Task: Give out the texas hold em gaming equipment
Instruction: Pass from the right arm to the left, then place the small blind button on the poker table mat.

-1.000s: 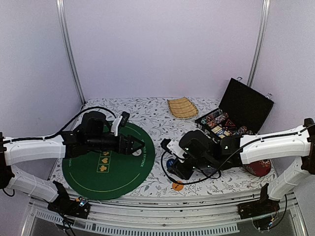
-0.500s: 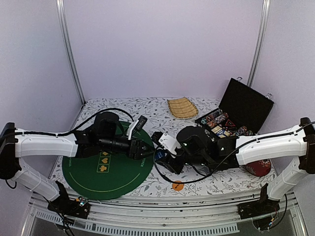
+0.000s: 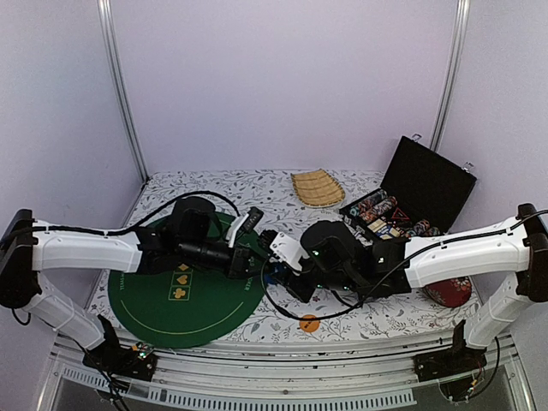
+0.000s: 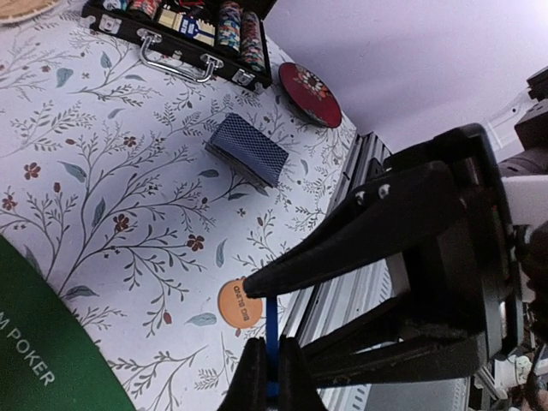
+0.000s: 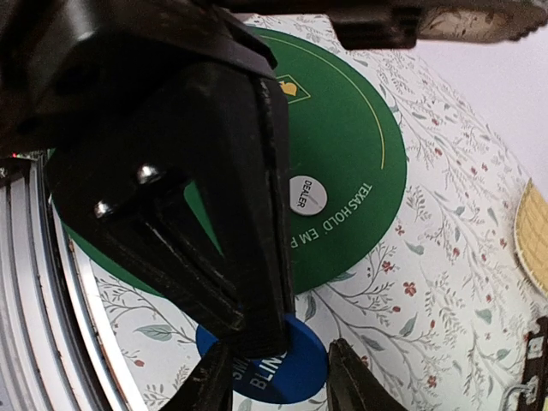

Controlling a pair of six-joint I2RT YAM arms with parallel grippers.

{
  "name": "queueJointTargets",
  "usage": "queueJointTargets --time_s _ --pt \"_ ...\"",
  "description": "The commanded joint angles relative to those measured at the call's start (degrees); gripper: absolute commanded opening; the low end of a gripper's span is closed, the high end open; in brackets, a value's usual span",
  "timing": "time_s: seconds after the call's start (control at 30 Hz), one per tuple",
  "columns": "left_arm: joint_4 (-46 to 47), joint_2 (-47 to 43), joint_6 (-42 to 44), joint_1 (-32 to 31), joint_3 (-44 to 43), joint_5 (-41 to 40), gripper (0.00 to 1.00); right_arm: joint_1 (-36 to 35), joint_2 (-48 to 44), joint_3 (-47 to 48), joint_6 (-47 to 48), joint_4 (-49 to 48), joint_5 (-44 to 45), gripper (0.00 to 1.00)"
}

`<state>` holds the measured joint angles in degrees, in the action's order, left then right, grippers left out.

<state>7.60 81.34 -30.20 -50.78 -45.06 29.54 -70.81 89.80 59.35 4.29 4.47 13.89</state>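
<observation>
Floral counter (image 3: pixel 257 193): left pincer (image 4: pixel 270 381) clenches the blue token (image 4: pixel 271 330) edge-on; right pincer (image 5: pixel 282 383) is letting it go.

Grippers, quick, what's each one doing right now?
Left gripper: shut, pinching the blue token by its flat faces.
Right gripper: opening, letting go of the same blue token.

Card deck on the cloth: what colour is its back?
Dark blue; the deck shows best in left wrist view.
</observation>
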Motion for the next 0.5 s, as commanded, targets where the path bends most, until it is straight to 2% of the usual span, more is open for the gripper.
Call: queueJointTargets --time_s 0.0,0.07,0.1,0.17,0.3,0.47 --pt "-0.2 -2.6 -0.1 -0.5 1.3 -3.6 0.0 -0.3 0.3 1.2 -0.2 -1.1 1.6 0.44" --pt "-1.9 -3.9 -1.4 0.7 2.7 -7.9 0.0 -0.3 -0.2 0.8 -0.4 -1.0 2.2 0.56" --pt "-2.7 -5.2 -2.4 2.0 3.5 -10.0 0.0 -0.3 -0.6 0.5 -0.6 -1.1 2.5 0.66" --pt "-3.2 -8.1 -5.9 6.4 6.8 -12.9 0.0 -0.2 -2.4 -0.5 -1.1 -2.3 2.5 0.75" --pt "-6.2 -18.7 -14.2 18.9 15.8 -18.0 0.0 1.6 -5.8 -1.9 -0.6 -3.9 -0.5 0.85" --pt "-20.7 -37.5 -26.1 34.9 24.1 -26.3 0.0 10.3 -7.9 -3.5 -3.7 -4.4 -13.3 0.89"
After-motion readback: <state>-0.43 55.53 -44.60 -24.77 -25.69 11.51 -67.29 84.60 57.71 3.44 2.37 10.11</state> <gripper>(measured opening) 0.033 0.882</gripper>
